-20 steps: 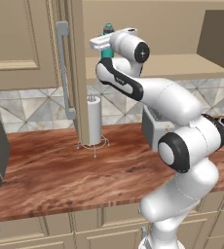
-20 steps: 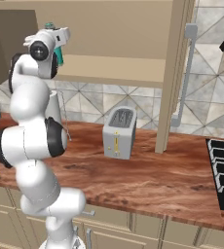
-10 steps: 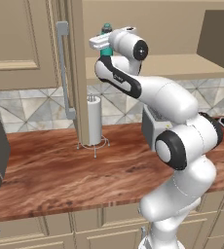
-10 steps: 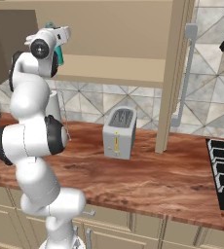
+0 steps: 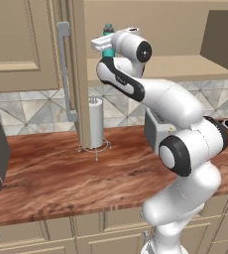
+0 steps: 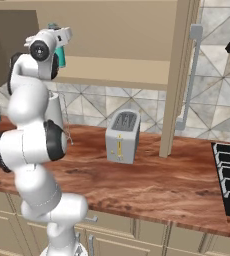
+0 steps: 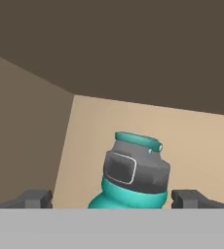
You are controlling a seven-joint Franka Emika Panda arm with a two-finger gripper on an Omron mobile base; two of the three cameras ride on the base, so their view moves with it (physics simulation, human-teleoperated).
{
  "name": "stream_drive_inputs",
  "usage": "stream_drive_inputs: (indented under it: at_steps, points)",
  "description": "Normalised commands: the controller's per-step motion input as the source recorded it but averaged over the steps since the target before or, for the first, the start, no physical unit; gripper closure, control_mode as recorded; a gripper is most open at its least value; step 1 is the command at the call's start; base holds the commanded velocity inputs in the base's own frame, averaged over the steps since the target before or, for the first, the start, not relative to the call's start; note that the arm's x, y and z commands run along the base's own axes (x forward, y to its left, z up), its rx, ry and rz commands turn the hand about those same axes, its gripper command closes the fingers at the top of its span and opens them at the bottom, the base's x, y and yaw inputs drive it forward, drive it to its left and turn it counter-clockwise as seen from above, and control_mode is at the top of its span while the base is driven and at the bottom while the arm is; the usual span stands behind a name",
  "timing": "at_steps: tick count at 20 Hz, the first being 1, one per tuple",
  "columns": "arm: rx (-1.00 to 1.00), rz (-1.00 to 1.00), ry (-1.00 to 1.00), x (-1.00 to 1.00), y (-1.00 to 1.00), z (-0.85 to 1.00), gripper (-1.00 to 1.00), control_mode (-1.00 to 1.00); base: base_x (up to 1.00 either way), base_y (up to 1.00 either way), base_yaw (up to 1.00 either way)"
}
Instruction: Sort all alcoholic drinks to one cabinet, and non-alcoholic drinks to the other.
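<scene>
- The gripper (image 7: 111, 198) stands spread wide, its two dark fingertips (image 7: 33, 198) well out to either side of the teal bottle (image 7: 133, 175); neither tip touches the bottle, so nothing is pinched.
- The teal bottle with its grey-teal cap stands upright inside the open wall cabinet (image 5: 185, 69), on the shelf, near the left inner wall and short of the back panel. In the left base view the bottle (image 5: 107, 37) peeks out from behind the hand.
- The cabinet door (image 5: 79, 74) with its long grey bar handle (image 5: 64, 69) hangs swung out toward the room, which leaves the shelf free for the arm to reach in.
- Judging by the wide jaws around an upright bottle on the shelf, this non-alcoholic drink looks set down and let go; the next move would call for a straight pull back so the tips do not tip it.
- On the wooden counter (image 6: 152, 175) below stand a toaster (image 6: 122, 136) and a paper-towel holder (image 5: 96, 124), apart from the work.
</scene>
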Motion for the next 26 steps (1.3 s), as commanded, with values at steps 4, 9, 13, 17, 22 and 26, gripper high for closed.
stream_drive_inputs:
  at_steps: [4,9,13,17,22,26]
  points:
    - [0.0,0.0,0.0,-0.55,-0.11,0.02,-1.0,-1.0,0.0,0.0,0.0]
    - [0.0,0.0,0.0,-0.82,-0.22,0.11,-1.0,-1.0,0.0,0.0,0.0]
    - [0.0,0.0,0.0,-0.88,-0.21,0.22,-1.0,-1.0,0.0,0.0,0.0]
    - [0.0,0.0,0.0,-1.0,-0.22,0.25,-1.0,-1.0,0.0,0.0,0.0]
    - [0.0,0.0,0.03,-1.0,-0.28,0.15,-1.0,-1.0,0.0,0.0,0.0]
    - [0.0,0.0,0.06,-1.0,-0.33,0.01,-1.0,-1.0,0.0,0.0,0.0]
